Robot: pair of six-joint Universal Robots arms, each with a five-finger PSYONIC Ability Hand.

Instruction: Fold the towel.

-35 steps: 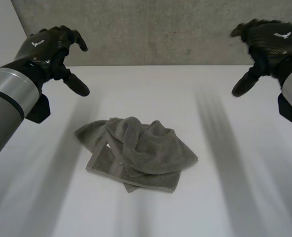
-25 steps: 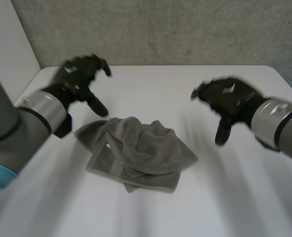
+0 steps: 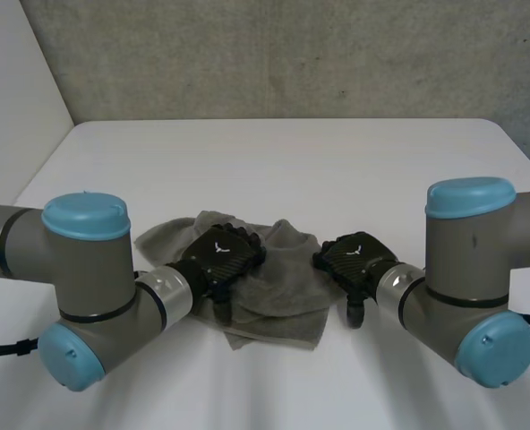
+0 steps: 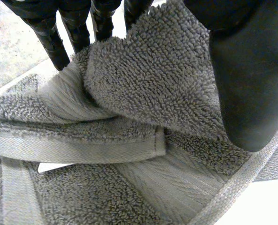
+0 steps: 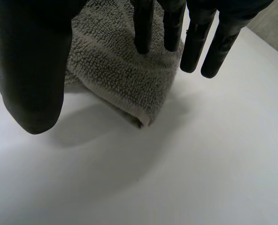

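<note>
Lab-like setup: white table (image 3: 292, 152), plain grey concrete wall (image 3: 292, 54).

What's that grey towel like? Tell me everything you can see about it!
The towel is grey, fluffy looped terry with a flat stitched hem. It lies crumpled in an overlapping heap near the middle of the white table, not yet neatly folded. The left hand is on its left part, fingertips touching a raised flap. The right hand is at its right edge, straight fingers over a corner that lies on the table.
</note>
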